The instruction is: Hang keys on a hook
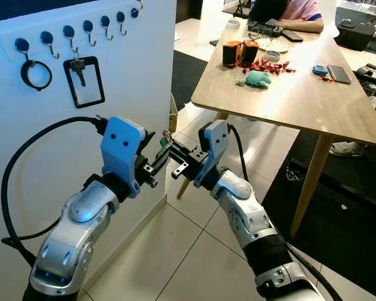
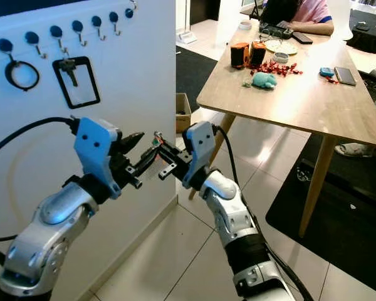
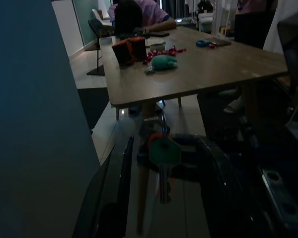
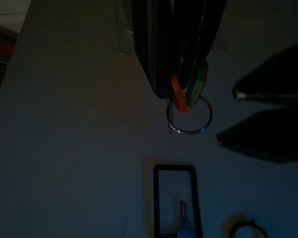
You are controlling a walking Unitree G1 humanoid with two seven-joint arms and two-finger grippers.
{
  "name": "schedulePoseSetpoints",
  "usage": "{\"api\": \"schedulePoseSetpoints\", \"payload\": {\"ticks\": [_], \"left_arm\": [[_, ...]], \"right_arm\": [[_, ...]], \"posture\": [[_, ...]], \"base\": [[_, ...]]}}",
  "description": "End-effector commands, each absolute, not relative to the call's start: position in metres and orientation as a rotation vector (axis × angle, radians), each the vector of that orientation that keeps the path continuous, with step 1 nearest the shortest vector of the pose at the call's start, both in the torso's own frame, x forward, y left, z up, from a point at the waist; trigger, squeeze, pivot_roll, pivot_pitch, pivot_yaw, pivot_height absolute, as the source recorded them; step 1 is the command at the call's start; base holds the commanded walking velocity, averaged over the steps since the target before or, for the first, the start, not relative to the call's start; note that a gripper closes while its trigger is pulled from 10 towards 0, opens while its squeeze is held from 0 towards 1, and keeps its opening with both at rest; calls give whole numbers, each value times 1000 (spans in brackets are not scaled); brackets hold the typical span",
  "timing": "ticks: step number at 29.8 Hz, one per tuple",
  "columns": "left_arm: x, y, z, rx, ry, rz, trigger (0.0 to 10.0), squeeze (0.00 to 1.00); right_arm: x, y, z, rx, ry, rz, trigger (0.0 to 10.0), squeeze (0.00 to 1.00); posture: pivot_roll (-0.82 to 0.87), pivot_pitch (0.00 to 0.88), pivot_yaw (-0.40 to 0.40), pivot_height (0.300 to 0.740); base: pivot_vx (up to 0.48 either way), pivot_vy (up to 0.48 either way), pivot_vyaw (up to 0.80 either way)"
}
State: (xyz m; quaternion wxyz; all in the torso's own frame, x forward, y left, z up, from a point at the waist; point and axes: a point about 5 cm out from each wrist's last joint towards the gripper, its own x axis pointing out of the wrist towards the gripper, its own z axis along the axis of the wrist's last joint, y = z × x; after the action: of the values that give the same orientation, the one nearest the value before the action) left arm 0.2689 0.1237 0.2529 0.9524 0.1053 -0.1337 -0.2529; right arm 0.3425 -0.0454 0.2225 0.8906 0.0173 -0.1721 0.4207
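Right gripper [image 4: 176, 74] is clamped on green-and-orange-tagged keys [image 4: 185, 94] with a steel ring, below the white wall's hook row [image 1: 88, 31]. Left gripper [image 1: 155, 164] stands open beside them. Hanging remains undone.

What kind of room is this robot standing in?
Probably a home's dining area: a wooden table with a person seated at it, a tiled floor, and a wall row of key hooks.

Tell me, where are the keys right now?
The keys are pinched in the right gripper, low in front of the white wall, with the left gripper open around them.
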Motion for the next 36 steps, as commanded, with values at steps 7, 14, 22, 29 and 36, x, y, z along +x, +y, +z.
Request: {"api": "schedulePoseSetpoints", "payload": {"ticks": [7,14,22,29,36], "left_arm": [[272,124,247,232,-243,-504,4314,0],[273,124,248,228,-248,-497,3412,0],[273,124,249,217,-251,-495,2980,0],[273,127,253,200,-266,-479,10000,1000],[275,127,259,181,-279,-464,10000,0]], "right_arm": [[339,-40,227,36,-378,908,10000,0],[338,-38,227,35,-374,919,10000,0],[337,-38,225,34,-368,921,10000,0],[338,-39,225,35,-366,916,10000,0],[338,-38,224,37,-364,916,10000,0]], "posture": [[173,179,-38,740],[174,177,-38,740],[175,178,-38,740],[177,182,-37,740],[179,185,-36,740]], "base": [[0,0,0],[0,0,0],[0,0,0],[0,0,0],[0,0,0]]}}
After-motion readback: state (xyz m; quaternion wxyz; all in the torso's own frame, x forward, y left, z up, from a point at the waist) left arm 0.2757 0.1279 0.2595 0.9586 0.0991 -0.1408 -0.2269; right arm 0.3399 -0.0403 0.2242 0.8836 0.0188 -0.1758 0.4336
